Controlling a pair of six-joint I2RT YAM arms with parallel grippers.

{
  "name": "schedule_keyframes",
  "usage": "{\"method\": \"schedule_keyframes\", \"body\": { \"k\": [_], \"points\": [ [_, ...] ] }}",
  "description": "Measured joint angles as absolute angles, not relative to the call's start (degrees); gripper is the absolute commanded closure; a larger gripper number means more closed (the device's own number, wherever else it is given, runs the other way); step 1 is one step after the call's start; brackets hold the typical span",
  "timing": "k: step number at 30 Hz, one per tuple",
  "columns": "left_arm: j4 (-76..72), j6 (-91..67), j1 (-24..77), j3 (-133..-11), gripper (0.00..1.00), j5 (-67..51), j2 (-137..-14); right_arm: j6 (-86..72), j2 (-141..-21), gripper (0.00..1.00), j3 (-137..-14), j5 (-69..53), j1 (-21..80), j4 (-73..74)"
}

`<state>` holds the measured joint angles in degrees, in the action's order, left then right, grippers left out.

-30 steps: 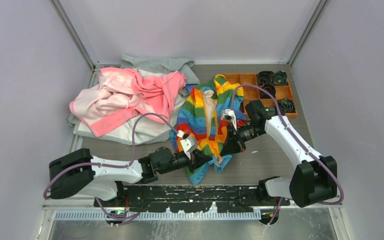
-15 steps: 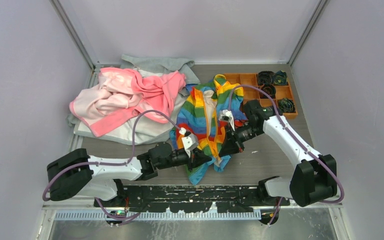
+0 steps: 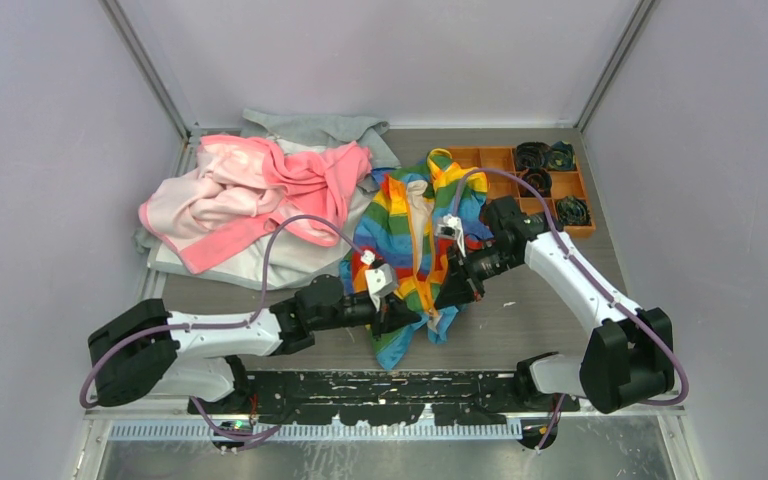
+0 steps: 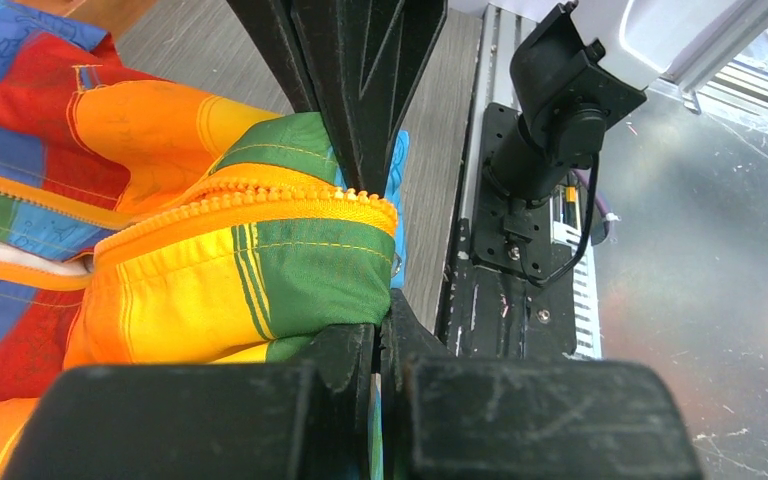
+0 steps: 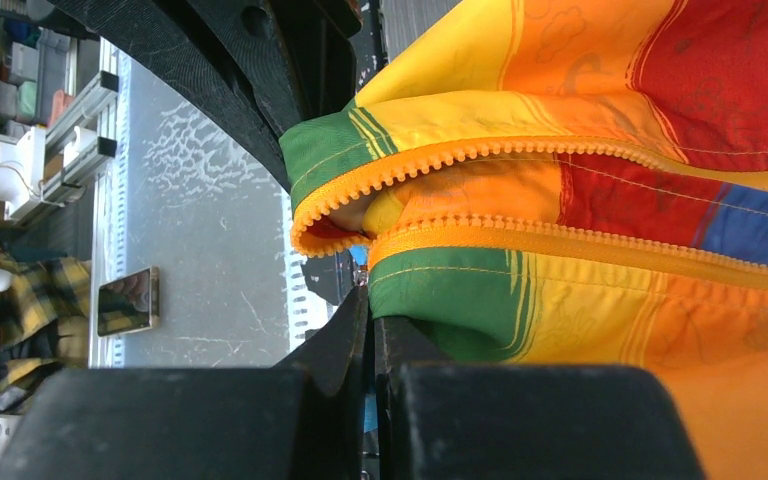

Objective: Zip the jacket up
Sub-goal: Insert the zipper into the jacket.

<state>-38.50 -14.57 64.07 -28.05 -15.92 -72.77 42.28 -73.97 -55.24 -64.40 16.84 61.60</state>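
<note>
Slightly farther back now: left pincer (image 3: 399,315), right pincer (image 3: 454,291), jacket hem (image 3: 426,323)

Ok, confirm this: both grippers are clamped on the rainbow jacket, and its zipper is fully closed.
The zipper is open: the top external view shows cream lining between the jacket halves. The left gripper and right gripper do clamp it.
</note>
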Motion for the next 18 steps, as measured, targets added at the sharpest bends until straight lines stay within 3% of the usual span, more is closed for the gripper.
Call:
{"method": "schedule_keyframes", "body": {
  "k": [12, 18],
  "points": [
    [-40.16, -17.39, 60.80, -28.60, 1.00, -22.09, -76.88, 41.34, -74.00, 0.99, -54.26, -62.81, 20.25, 60.49],
    [-46.44, -21.50, 58.02, -28.56, 1.00, -24.84, -82.19, 31.99, -71.53, 0.99, -51.24, -58.70, 19.00, 51.64]
  ]
}}
